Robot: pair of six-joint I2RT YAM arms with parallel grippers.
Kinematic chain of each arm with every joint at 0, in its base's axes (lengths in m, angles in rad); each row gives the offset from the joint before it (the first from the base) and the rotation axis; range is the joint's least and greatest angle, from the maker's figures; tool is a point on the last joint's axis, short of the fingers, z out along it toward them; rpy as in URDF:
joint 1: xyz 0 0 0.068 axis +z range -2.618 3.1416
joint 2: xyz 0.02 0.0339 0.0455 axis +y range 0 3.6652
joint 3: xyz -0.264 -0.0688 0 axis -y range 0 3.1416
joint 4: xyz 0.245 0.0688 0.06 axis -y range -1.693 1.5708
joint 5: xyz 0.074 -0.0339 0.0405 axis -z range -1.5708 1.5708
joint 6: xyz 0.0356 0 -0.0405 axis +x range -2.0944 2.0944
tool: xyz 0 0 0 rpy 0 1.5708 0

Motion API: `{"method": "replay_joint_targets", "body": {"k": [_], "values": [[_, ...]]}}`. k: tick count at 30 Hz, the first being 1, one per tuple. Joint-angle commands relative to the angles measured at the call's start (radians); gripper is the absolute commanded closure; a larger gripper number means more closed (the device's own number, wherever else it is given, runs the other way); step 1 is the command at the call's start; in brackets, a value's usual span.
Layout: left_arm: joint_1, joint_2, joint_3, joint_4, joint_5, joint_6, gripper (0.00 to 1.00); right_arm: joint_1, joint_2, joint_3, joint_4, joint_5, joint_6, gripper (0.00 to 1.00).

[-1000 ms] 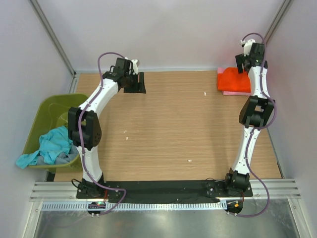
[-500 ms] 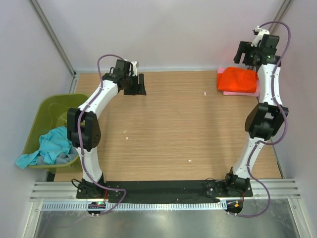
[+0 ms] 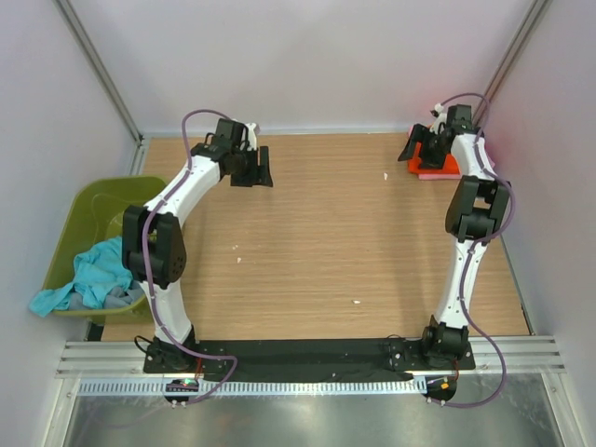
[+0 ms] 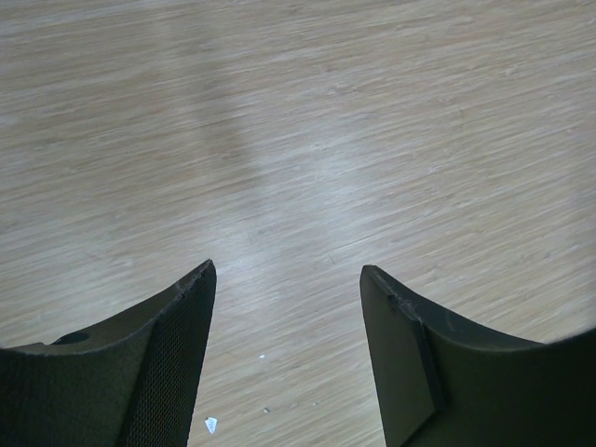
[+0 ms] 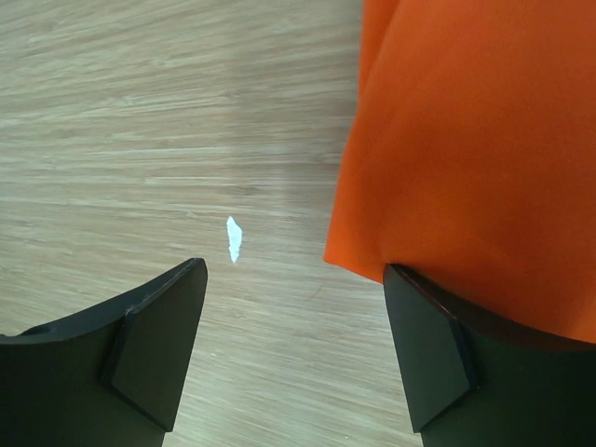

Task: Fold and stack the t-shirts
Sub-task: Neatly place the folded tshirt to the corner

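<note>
Lying folded at the far right corner of the table [image 3: 326, 233], the orange t-shirt [image 3: 438, 161] is stacked on a pink t-shirt [image 3: 433, 175], of which only a thin near edge is shown. A teal t-shirt [image 3: 93, 275] is bunched in the olive-green tub [image 3: 88, 200] off the table's left side and is draped over the tub's near rim.

The right gripper [image 3: 416, 149] is held low at the orange t-shirt's left edge. Its jaws are spread: in the wrist view one finger [image 5: 154, 345] is seen over bare wood and the other [image 5: 428, 358] at the cloth's hem, with nothing pinched between them. A white scrap [image 5: 233, 238] is seen on the wood just beside the hem.

The left gripper [image 3: 253, 169] is positioned at the far left of the table, well apart from all the shirts. Its jaws are spread over bare wood and nothing is held.
</note>
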Motion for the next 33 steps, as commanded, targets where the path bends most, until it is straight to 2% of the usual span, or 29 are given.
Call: {"method": "replay_joint_targets", "body": {"k": [1,9,15,22,33], "values": [[-0.003,-0.064,-0.005,0.026,-0.012,0.009,0.35,0.038,-0.055,0.091,0.012,0.037,-0.068,0.18],[-0.002,-0.055,0.005,0.025,-0.023,0.011,0.35,0.081,-0.078,0.001,0.012,0.063,-0.094,0.2],[-0.003,-0.048,0.002,0.026,-0.012,0.003,0.35,0.081,-0.04,0.013,0.021,0.072,-0.089,0.19],[-0.002,-0.047,-0.006,0.034,-0.006,-0.008,0.35,0.081,-0.027,-0.005,0.029,0.205,-0.099,0.14],[-0.003,-0.065,-0.034,0.043,-0.001,-0.02,0.35,0.058,-0.098,-0.119,0.021,0.314,-0.141,0.11]]}}
